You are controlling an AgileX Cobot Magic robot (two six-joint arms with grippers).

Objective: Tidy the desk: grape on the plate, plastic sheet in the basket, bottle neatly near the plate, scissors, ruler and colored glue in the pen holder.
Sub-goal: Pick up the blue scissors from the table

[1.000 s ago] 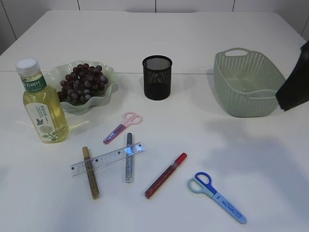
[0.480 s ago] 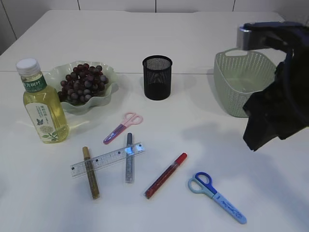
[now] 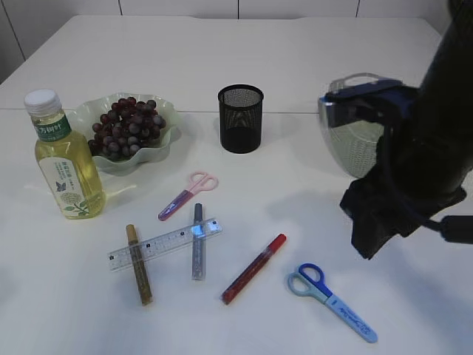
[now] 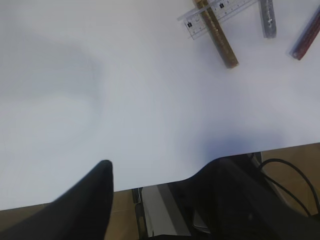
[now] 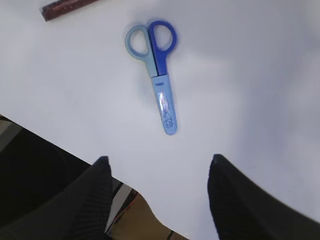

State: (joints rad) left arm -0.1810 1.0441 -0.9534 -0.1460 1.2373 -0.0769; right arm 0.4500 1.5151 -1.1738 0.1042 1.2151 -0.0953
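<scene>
Step in hand: scissors pickup, judging by right gripper (image 5: pixel 157 162) hanging jaws spread, empty, above blue scissors (image 5: pixel 157 70). Scissors flat on table, just ahead of fingertips, centred between them, handles pointing away. Next move calls for descent and closing across the sheathed blade, then carry to black mesh pen holder (image 3: pixel 240 118), well apart at far centre. Left gripper (image 4: pixel 150 175) spread too, idle at near table edge.
</scene>
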